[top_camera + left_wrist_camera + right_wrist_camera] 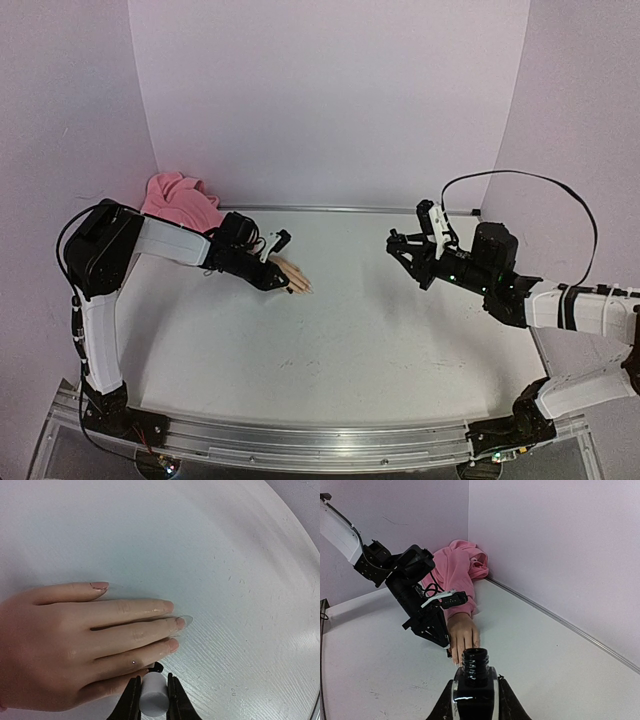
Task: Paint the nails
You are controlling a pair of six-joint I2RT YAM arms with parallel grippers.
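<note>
Presently the mannequin hand [60, 645] is found lying palm down on the table [350, 340], with its pink sleeve [180, 195] bunched in the back corner. The nails [182, 622] are at the fingertips, directly ahead of the left gripper [153, 679], which is pinched tight on a white brush cap [152, 702]. A small black tip [158, 667], judged to be the brush, is seen just beside the lowest finger. The right gripper [476, 695] is clamped on the open polish bottle [474, 662], which is held upright and well apart from the hand.

The step in hand is judged to be the application of polish to a nail. It is recommended that the brush be lowered lightly and drawn from cuticle to tip along the finger's axis. Polish should be held off the surrounding skin and the table. The bottle should be held level so that nothing is spilled.

Limitations are recorded as follows. The bristles are largely hidden behind the cap and jaws in the left wrist view, so contact with any nail cannot be confirmed. The lowest finger's nail is obscured. Whether any nail carries polish cannot be determined: all appear pale or clear, with a faint reddish edge noted on the uppermost. The polish level inside the black bottle cannot be read. In the overhead view the nails are too small to be resolved.
</note>
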